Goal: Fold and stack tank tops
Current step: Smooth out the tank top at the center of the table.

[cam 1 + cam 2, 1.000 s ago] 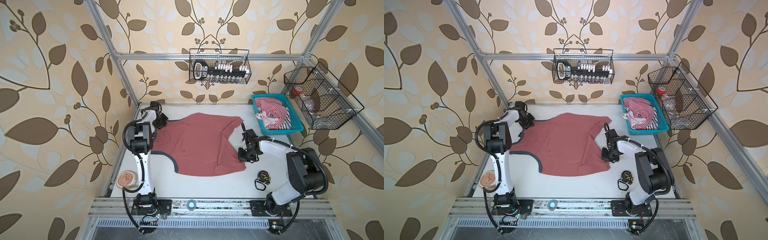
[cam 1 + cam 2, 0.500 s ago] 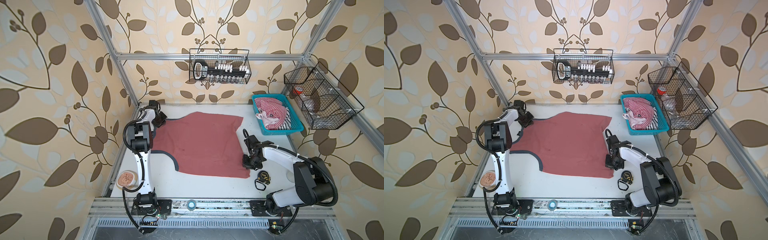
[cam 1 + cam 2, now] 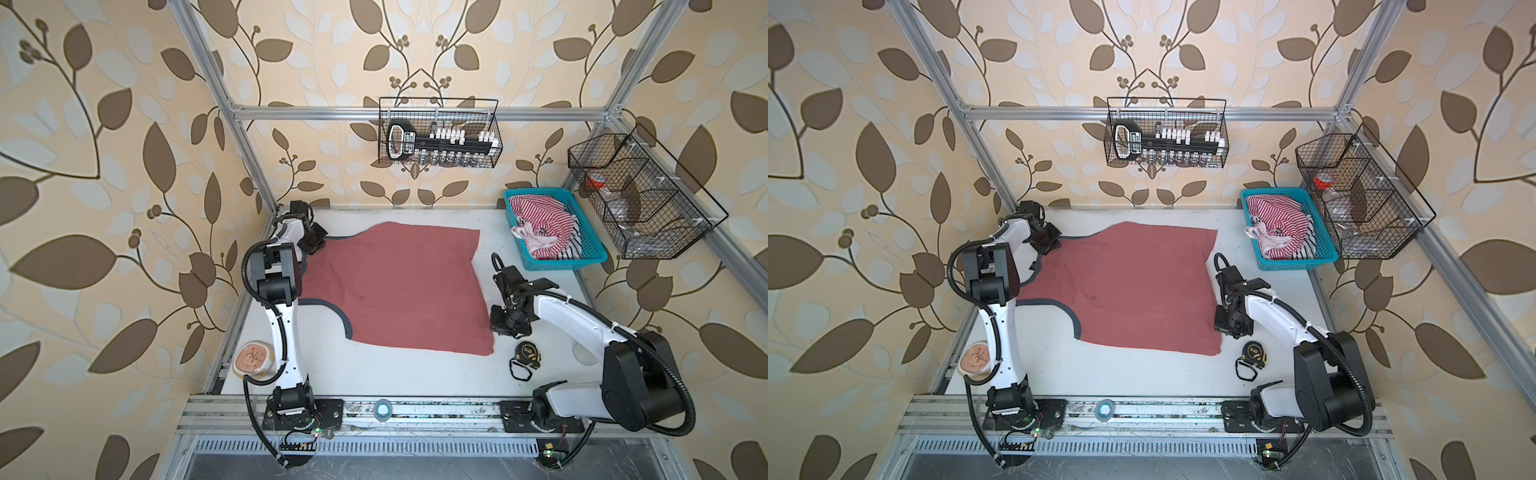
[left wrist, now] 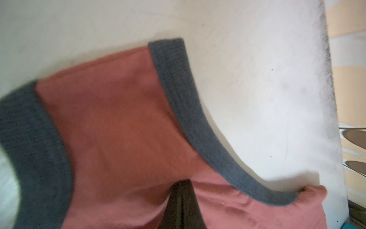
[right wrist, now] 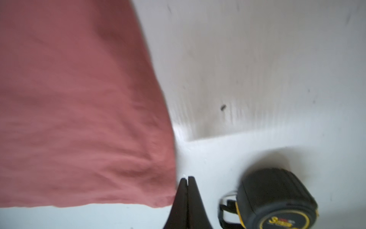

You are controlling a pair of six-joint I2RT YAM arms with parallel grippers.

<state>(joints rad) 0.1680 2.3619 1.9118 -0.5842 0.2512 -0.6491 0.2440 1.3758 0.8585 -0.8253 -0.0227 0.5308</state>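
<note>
Fingers (image 5: 181, 198) of the right gripper (image 5: 187, 179) meet empty beside the red tank top (image 5: 79, 99) hem — left gripper (image 4: 183, 183) pinches its shoulder.

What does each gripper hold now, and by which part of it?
The left gripper pinches the dusty red tank top near one shoulder strap. The right gripper is shut beside the hem corner; it grips no cloth.

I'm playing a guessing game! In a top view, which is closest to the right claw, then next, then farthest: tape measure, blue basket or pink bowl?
From the right claw:
1. Tape measure, just beside it, toward the front.
2. Blue basket, back right corner.
3. Pink bowl, far across, at the front left edge.
</note>
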